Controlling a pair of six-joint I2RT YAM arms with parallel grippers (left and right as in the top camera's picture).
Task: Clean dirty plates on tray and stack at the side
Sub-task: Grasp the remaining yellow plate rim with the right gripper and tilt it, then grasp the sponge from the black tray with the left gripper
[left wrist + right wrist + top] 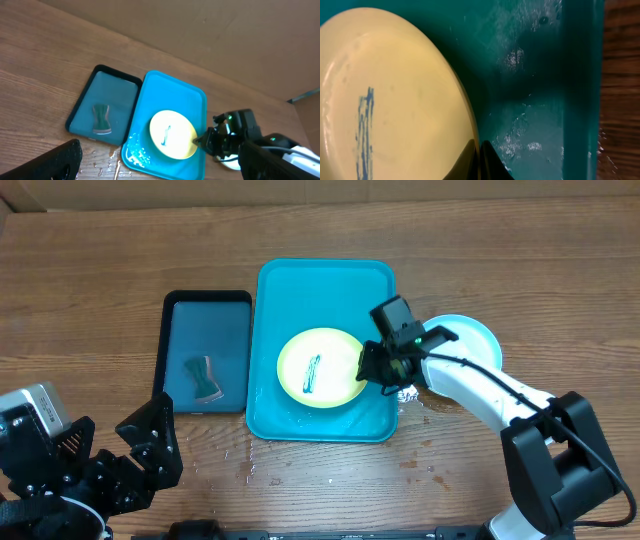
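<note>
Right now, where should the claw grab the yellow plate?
Pinch its thin rim on the right, coming in from that side. The yellow plate lies flat in the turquoise tray, so only the raised edge gives a hold, and the right claw sits right there.

My white tubular right forearm [465, 387] is carrying a thin black cable [478, 365] and ending in a matte black right gripper [368, 370], a small green light [411, 337] glowing on it. My left arm [130, 470] is showing angular black shells.
</note>
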